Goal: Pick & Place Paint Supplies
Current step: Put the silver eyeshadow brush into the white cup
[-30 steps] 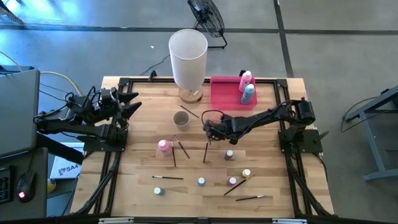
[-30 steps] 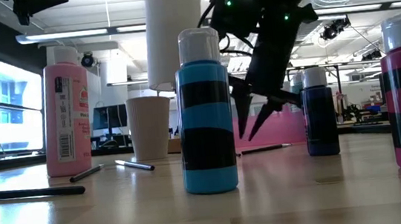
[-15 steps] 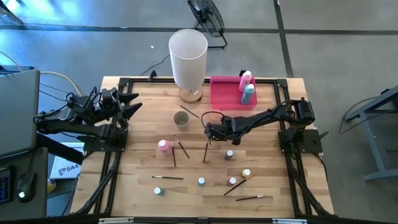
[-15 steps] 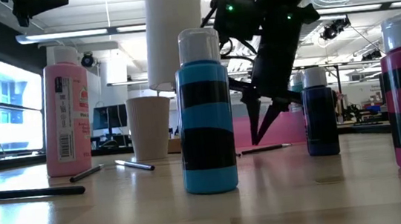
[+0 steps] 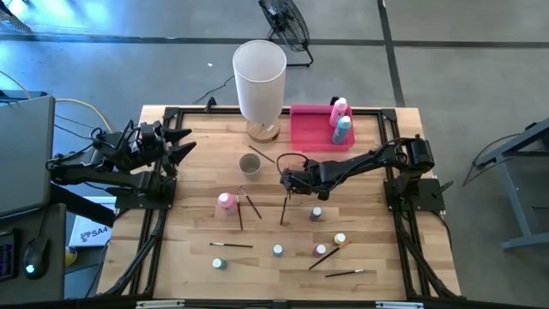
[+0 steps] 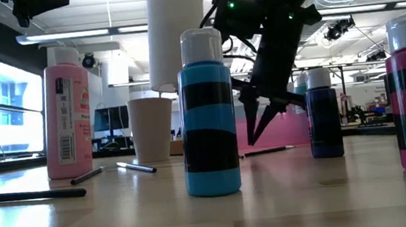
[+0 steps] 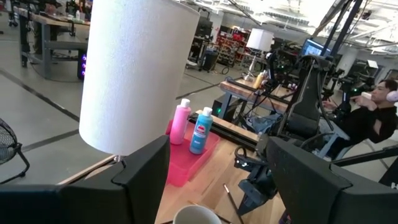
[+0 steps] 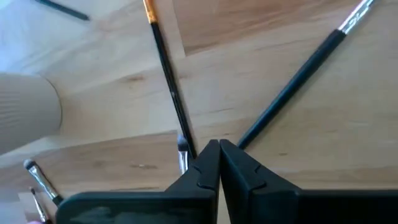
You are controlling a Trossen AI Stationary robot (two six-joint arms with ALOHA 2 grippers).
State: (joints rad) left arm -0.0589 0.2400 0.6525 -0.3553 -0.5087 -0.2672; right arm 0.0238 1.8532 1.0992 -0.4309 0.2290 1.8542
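Note:
My right gripper (image 5: 289, 183) slants down over the table's middle, shut, its tips (image 8: 219, 146) between the ends of two dark-handled paintbrushes (image 8: 292, 81) (image 8: 165, 68) lying flat on the wood. One brush (image 5: 284, 210) runs from it toward the near edge. In the low view the tips (image 6: 253, 140) hang just above a lying brush (image 6: 267, 150). A pink bottle (image 5: 226, 201) and several tiny bottles (image 5: 316, 212) (image 5: 278, 250) stand nearer. My left gripper (image 5: 184, 142) waits open and raised at the left edge. My right gripper's shut fingers come slanting down from the table's right, and their tips stand right beside the end of a brush handle (image 8: 242, 143). Whether they touch it I cannot tell. No brush is lifted; both lie flat on the table.
A beige cup (image 5: 250, 163) stands left of the right gripper. The tall white cylinder (image 5: 259, 81) rises at the far edge, with the pink tray (image 5: 309, 129) holding a pink and a teal bottle beside it. More brushes (image 5: 251, 204) (image 5: 343, 274) lie about.
My right gripper has shut its fingers low over the table's middle, staying in place beside the brush. The brushes and bottles have not moved.

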